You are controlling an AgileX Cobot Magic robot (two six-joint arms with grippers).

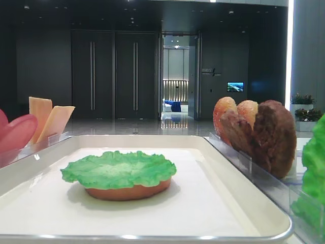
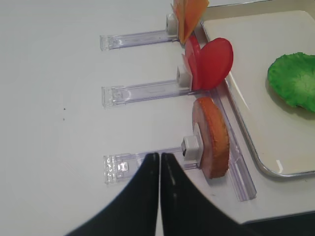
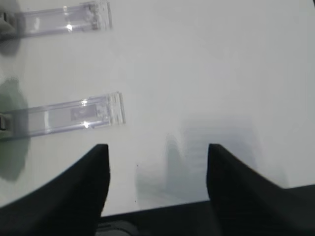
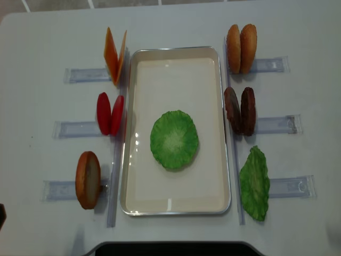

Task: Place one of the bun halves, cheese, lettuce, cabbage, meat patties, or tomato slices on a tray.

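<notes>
Left gripper (image 2: 159, 158) hangs with fingers pressed together beside a bun half (image 2: 212, 137) in its clear holder (image 2: 147, 162); right gripper (image 3: 157, 162) stands spread over bare table (image 3: 206, 64). Lettuce (image 4: 174, 140) lies on the tray (image 4: 176, 205), covering another bun half (image 1: 127, 192).

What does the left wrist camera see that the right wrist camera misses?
Only the left wrist view shows food: the cheese, tomato slices and a bun half standing in holders, plus the tray with lettuce, and shut jaws. Only the right wrist view shows open jaws over bare table. Both share white tabletop and clear holders.
</notes>
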